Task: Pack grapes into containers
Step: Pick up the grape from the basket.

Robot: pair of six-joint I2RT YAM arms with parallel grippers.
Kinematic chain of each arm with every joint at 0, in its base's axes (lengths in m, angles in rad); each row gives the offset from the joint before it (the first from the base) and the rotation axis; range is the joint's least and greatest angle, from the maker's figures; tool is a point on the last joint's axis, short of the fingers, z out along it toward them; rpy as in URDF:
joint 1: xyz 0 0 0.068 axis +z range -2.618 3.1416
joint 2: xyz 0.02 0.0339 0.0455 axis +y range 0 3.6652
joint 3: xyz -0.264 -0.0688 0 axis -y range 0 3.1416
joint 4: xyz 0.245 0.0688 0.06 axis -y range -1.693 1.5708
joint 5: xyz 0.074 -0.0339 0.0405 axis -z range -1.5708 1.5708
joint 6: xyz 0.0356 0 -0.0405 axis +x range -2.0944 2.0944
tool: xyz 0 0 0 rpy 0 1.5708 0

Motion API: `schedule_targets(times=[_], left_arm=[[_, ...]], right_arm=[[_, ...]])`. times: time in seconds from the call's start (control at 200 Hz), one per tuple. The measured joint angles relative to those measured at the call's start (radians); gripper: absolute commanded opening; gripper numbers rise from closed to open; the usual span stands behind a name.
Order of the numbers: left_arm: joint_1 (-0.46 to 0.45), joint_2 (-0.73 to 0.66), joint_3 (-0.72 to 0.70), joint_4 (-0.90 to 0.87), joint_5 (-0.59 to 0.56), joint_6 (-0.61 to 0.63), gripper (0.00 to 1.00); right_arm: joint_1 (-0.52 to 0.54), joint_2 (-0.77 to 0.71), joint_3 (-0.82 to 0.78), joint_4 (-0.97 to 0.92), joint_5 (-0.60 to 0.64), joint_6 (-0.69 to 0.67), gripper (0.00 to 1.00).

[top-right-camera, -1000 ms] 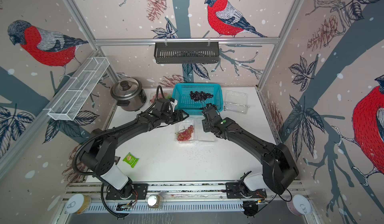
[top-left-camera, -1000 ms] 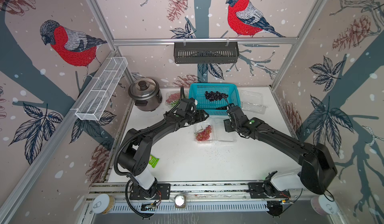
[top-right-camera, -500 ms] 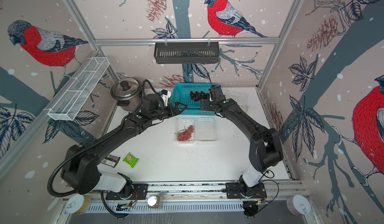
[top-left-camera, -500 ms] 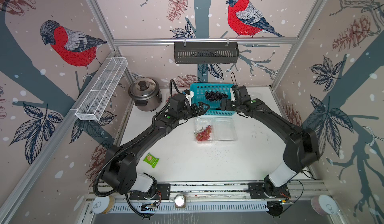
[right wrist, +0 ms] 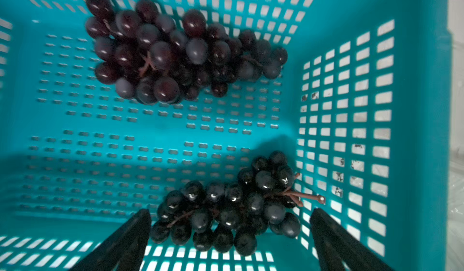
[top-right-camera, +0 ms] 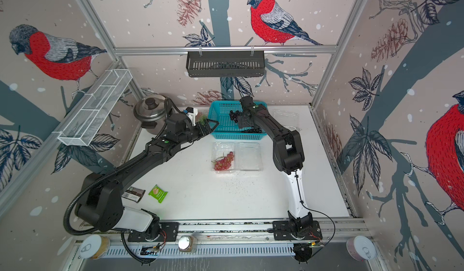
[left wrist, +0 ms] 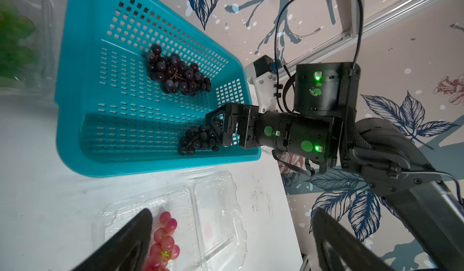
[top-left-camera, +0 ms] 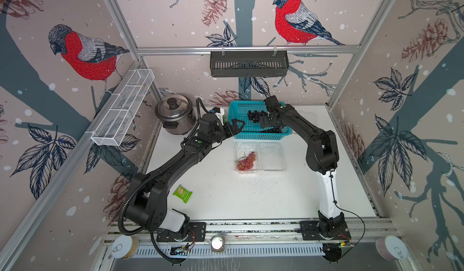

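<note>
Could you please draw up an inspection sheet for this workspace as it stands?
Surface: white table, dark specks beside the open container.
Job's things: red grapes in that container; rear dark bunch and front dark bunch in the teal basket.
Clutter: green packet, rice cooker.
Grippers: left pincer open, empty, by the basket's rim; right pincer open at the front dark bunch.
Cables: black lead along the right arm.
Surroundings: bird-print walls, wire shelf, dark rack.

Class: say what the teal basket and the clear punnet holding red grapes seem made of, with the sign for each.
Basket: likely moulded plastic, matte teal, pierced with even slots. Punnet: thin glossy clear plastic; the table shows through, ribs catch glare.
</note>
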Motion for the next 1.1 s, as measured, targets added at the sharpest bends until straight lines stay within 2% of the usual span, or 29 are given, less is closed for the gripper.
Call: schedule_targets(times=[0.22, 0.41, 0.845, 1.101], left_arm=[[0.003, 0.085, 0.001, 0.025, 0.053, -0.028, 0.98], [0.004, 0.111, 0.003, 0.064, 0.082, -0.056, 0.98], [0.004, 0.127, 0.0, 0.078, 0.099, -0.074, 0.98], [0.004, 0.135, -0.018, 0.089, 0.104, -0.099, 0.98]], right_arm=[[0.0, 0.085, 0.036, -0.071, 0.014, 0.009, 1.0], [0.002, 0.119, 0.044, -0.04, -0.019, 0.031, 1.0], [-0.021, 0.093, 0.002, 0.199, -0.382, 0.104, 1.0], [-0.055, 0.032, -0.047, 0.283, -0.472, 0.128, 1.0]])
